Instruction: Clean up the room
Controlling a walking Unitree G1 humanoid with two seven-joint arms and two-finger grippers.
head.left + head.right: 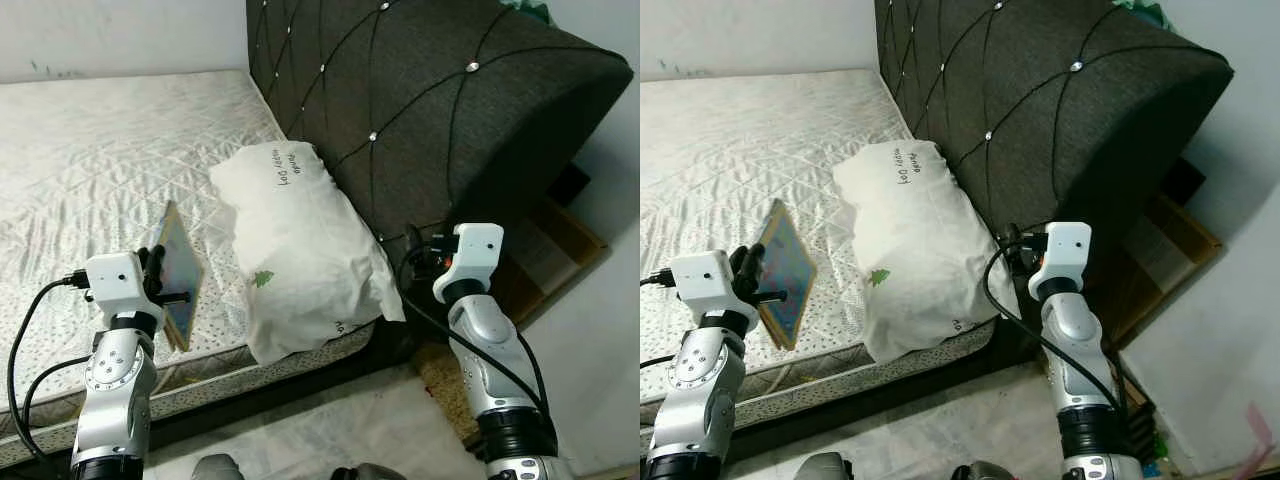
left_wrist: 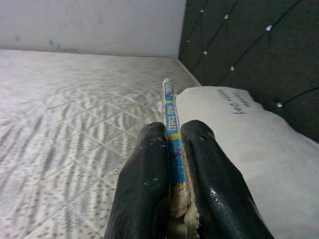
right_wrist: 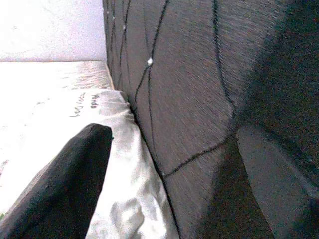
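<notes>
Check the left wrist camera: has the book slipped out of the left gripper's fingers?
No, the thin book is pinched edge-on between the two black fingers of the left gripper, raised above the mattress.

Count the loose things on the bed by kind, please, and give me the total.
Pillows: 1, the white pillow lying against the headboard.
Books: 1, a thin book held on edge over the mattress in the left gripper.
Total: 2.

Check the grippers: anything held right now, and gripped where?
Left gripper pinches a thin book by its worn lower edge, held upright over the mattress. Right gripper holds nothing, near the pillow.
</notes>
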